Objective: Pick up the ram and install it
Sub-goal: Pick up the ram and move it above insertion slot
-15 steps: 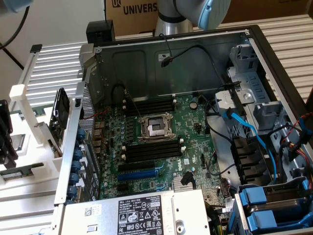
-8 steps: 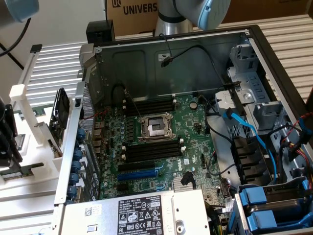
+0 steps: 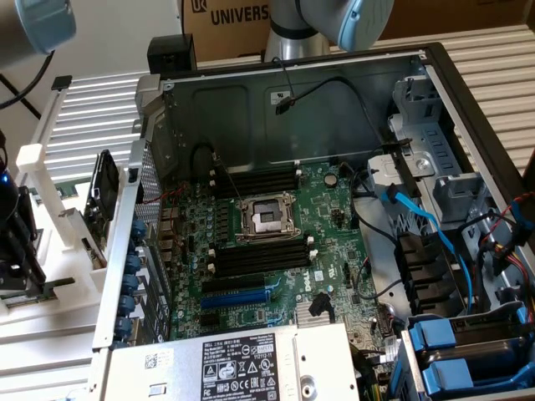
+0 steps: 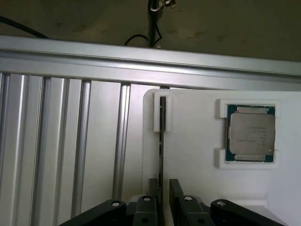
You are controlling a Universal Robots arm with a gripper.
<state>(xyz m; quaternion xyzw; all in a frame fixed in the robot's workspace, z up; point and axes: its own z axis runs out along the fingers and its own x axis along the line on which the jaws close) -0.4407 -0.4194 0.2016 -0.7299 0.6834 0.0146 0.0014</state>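
Hand, at 9 o'clock in the exterior view, stands slightly open astride the ram, gripping nothing. Risk: off-centre closure could tilt the ram, jamming it in its holder.

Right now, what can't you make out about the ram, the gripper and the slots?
- Wrist view: ram stands edge-on, so its faces are hidden. Its end nearest the gripper is cut off by the picture's edge.
- Wrist view: processor chip print too small to read.
- Exterior view: memory slots, clip positions too small to tell.

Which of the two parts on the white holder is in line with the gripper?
The ram, the thin stick standing on edge; the square silver processor lies flat, apart.
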